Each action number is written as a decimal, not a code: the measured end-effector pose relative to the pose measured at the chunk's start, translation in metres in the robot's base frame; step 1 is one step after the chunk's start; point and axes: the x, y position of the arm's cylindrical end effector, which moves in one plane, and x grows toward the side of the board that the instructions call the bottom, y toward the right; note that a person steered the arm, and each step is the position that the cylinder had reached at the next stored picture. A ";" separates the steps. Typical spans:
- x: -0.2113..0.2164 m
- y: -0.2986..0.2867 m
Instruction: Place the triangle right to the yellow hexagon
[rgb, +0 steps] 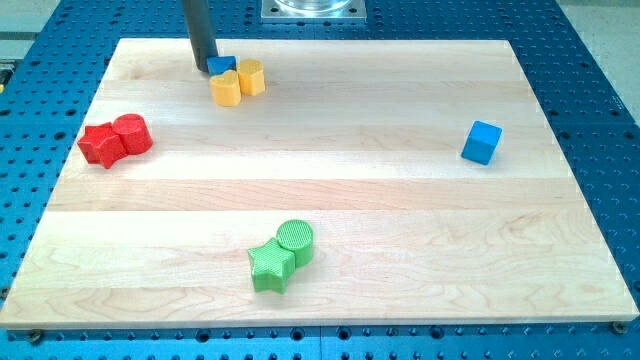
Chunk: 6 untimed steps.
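My tip is sitting at the view's top left, touching the blue triangle just to its right. The triangle is showing small, half hidden, touching the yellow hexagon and another yellow block.

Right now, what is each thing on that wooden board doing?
my tip: down, against the blue triangle.
blue triangle: touching the yellow pair.
yellow blocks: side by side, touching.
red blocks: touching, alone.
green blocks: touching, alone.
blue cube: alone.
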 end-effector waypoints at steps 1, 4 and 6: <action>0.020 -0.038; -0.002 0.077; -0.043 0.078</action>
